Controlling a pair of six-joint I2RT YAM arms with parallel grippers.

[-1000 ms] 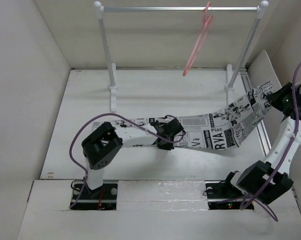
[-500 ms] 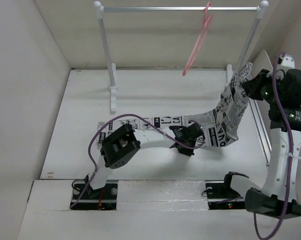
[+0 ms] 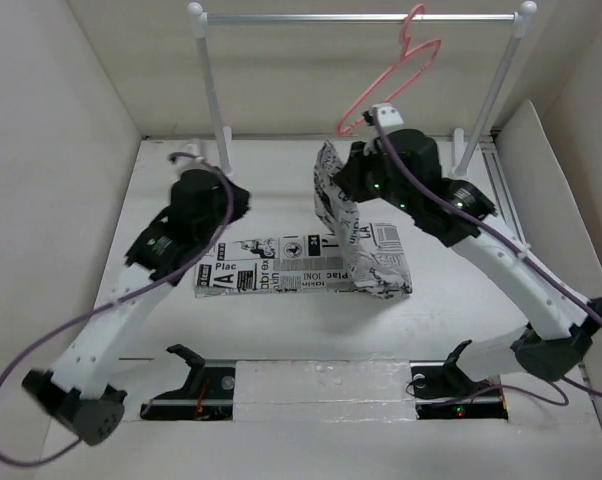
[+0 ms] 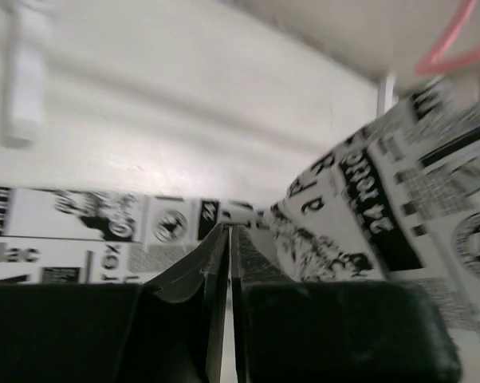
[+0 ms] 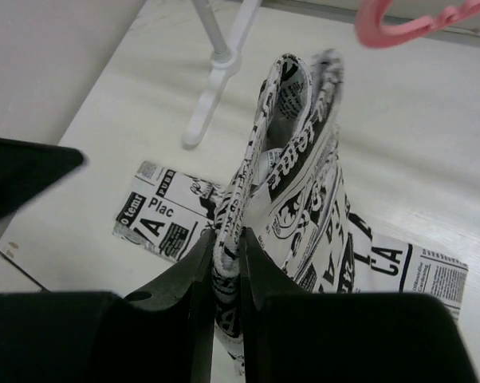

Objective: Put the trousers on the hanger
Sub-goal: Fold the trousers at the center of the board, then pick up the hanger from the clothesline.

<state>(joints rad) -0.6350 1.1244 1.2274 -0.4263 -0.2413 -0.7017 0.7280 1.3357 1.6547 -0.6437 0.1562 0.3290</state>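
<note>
The trousers (image 3: pixel 281 272) lie partly flat on the table. One end is lifted and folded upright (image 3: pixel 333 205) in my right gripper (image 3: pixel 341 182), which is shut on the cloth edge (image 5: pixel 304 167); the fingers (image 5: pixel 228 239) pinch a thick fold. The pink hanger (image 3: pixel 413 62) hangs by its hook from the rail, just above and behind the right gripper; its lower end shows in the right wrist view (image 5: pixel 399 24). My left gripper (image 3: pixel 238 200) is raised over the left part of the trousers, shut and empty (image 4: pixel 228 231). The lifted cloth (image 4: pixel 383 183) and the hanger (image 4: pixel 455 40) show at its right.
The white-and-silver rail (image 3: pixel 361 17) spans the back on two posts (image 3: pixel 213 95) (image 3: pixel 491 95). The left post's foot (image 5: pixel 212 72) is close behind the trousers. White walls enclose the table on the left, back and right. A metal strip (image 3: pixel 501 185) runs along the right edge.
My right arm swung left, carrying the trousers' end from the right side to the centre under the hanger. My left arm left the cloth, rose and moved back left. The hanger has turned.
</note>
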